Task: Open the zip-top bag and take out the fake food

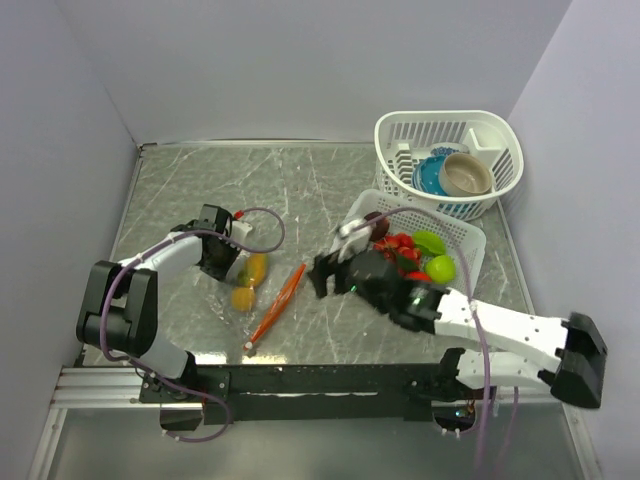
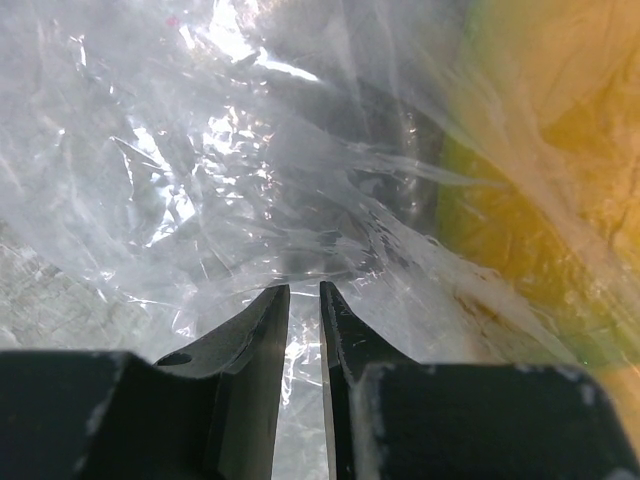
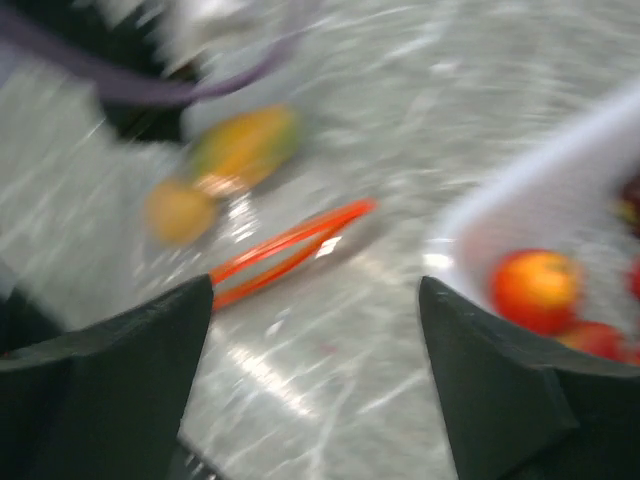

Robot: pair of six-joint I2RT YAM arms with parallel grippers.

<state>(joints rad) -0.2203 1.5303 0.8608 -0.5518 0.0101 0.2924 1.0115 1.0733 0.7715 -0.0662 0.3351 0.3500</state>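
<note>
The zip-top bag (image 1: 240, 283) lies left of centre, with its orange-red zip strip (image 1: 278, 305) spread apart towards the right. Two pieces of fake food, one yellow-green (image 1: 256, 268) and one orange (image 1: 243, 297), lie inside it. My left gripper (image 1: 222, 262) is slightly open at the bag's clear film at its far end; in the left wrist view the jaws (image 2: 304, 288) stand slightly apart at the plastic (image 2: 250, 150) beside a yellow fruit (image 2: 540, 200). My right gripper (image 1: 322, 275) is open and empty, just right of the zip strip (image 3: 290, 245). It also shows in the right wrist view (image 3: 315, 285).
A white slotted tray (image 1: 460, 232) right of centre holds several red and green fake foods (image 1: 415, 250); its wall (image 3: 540, 210) and a red-orange fruit (image 3: 535, 290) show at the right. A white basket (image 1: 500, 135) at the back right holds blue and beige bowls (image 1: 465, 175).
</note>
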